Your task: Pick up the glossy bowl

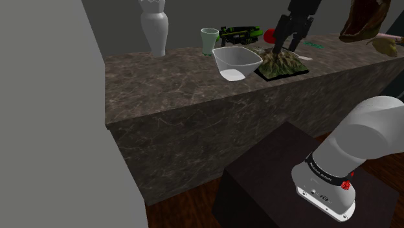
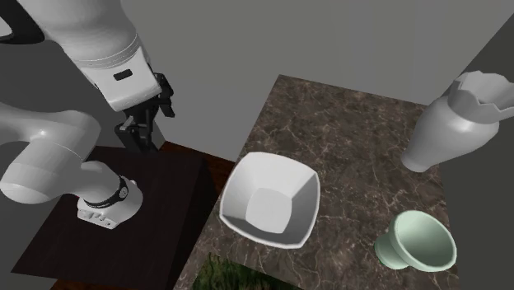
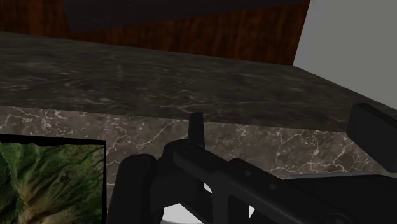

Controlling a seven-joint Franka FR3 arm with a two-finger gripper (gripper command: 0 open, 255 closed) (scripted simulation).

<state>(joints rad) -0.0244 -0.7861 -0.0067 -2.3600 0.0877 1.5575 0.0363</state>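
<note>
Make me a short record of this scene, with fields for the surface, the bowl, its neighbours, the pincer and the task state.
surface: dark marbled counter
bowl: white, upright, empty, near the counter's edge
neighbours: vase, pale green cup, terrain model
pincer: open, raised, apart from the bowl; over the terrain model in the shoulder view
task state: bowl not yet picked up

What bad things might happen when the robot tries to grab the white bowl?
1. The bowl sits right at the counter's front edge, so a nudge from the open gripper might push it off onto the floor.
2. The green-brown rock model lies close beside the bowl, and the gripper coming down could knock it.
3. The bowl's sloped, smooth-looking walls may slip out of the grip.
</note>
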